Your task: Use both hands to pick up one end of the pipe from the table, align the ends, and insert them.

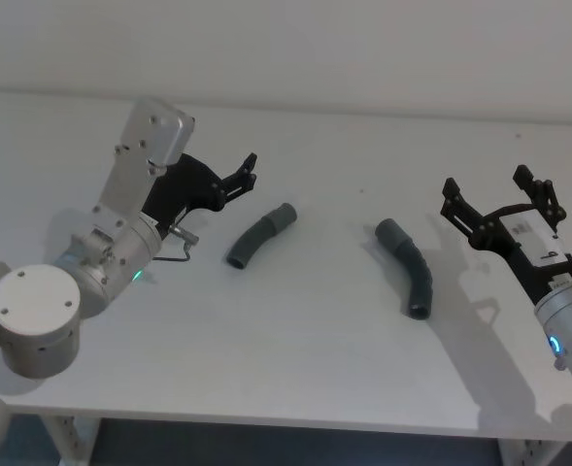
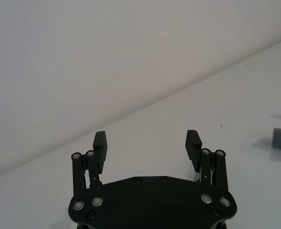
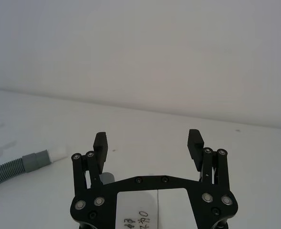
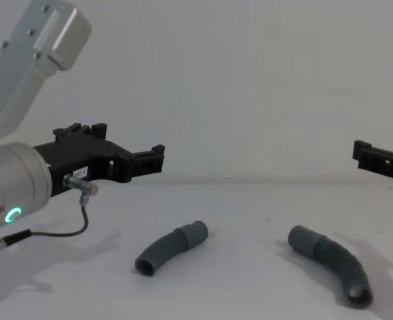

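Between left jaws and right jaws, both wide, left hose (image 1: 260, 236) and right hose (image 1: 409, 265) look light, bendy; grip near cuffs (image 1: 284, 215).

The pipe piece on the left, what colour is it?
Dark grey; the pipe piece shows best in the head view.

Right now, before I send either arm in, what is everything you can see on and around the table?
left hose piece: one, dark grey, curved, lying on the table near its middle, on the left claw's side.
right hose piece: one, dark grey, curved, lying apart from the first, on the right claw's side.
table: one, white-grey, under both pieces.
wall: one, white, behind the table.
left claw: one, black, open, raised above the table to the left of the left hose piece, holding nothing.
right claw: one, black, open, raised over the table's right side, holding nothing.
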`<action>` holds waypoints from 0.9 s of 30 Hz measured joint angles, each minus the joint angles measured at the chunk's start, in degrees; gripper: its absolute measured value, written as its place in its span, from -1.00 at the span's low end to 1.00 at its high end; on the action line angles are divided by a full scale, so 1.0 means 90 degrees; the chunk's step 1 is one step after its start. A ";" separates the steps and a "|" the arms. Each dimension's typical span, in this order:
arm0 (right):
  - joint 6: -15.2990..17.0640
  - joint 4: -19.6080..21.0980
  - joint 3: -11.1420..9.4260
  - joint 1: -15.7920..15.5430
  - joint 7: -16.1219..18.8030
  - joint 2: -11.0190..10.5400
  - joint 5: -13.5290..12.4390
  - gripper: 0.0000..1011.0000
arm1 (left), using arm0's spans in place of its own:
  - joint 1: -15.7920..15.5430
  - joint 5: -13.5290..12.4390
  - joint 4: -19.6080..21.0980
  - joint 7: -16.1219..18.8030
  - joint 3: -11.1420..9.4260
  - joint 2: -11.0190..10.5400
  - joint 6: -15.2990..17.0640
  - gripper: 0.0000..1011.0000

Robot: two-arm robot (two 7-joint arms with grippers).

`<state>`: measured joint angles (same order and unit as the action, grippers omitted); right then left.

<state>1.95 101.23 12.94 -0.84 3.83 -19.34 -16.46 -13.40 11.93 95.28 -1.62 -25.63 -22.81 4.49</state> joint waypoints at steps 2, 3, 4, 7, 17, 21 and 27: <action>0.0000 0.0000 0.0000 0.0000 0.0000 0.0000 0.0000 0.98 | 0.0005 0.0031 0.0068 -0.0043 0.0012 -0.0033 0.0122 0.98; 0.0000 0.0000 0.0000 0.0000 0.0000 0.0000 0.0000 0.98 | 0.0009 0.0067 0.0139 -0.0088 0.0025 -0.0067 0.0257 0.98; 0.0000 0.0000 0.0000 0.0000 0.0000 0.0000 0.0000 0.98 | 0.0012 0.0117 0.0225 -0.0140 0.0043 -0.0112 0.0427 0.98; 0.0000 0.0000 0.0000 0.0000 0.0000 0.0000 0.0000 0.98 | 0.0013 0.0212 0.0376 -0.0276 0.0071 -0.0197 0.0728 0.98; 0.0000 0.0000 0.0000 0.0000 0.0000 0.0000 0.0000 0.98 | -0.0130 0.0594 0.0768 -0.0899 0.0125 -0.0505 0.1829 0.98; 0.0000 0.0000 0.0000 0.0000 0.0000 0.0000 0.0000 0.98 | -0.0275 0.0709 0.0805 -0.1198 0.0078 -0.0611 0.2187 0.98; 0.0000 0.0000 0.0000 0.0000 0.0000 0.0000 0.0000 0.98 | -0.0537 0.0780 0.0707 -0.1597 -0.0065 -0.0691 0.2561 0.98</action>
<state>1.95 101.23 12.94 -0.84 3.83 -19.33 -16.46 -18.23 18.94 101.64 -16.00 -26.21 -29.02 27.54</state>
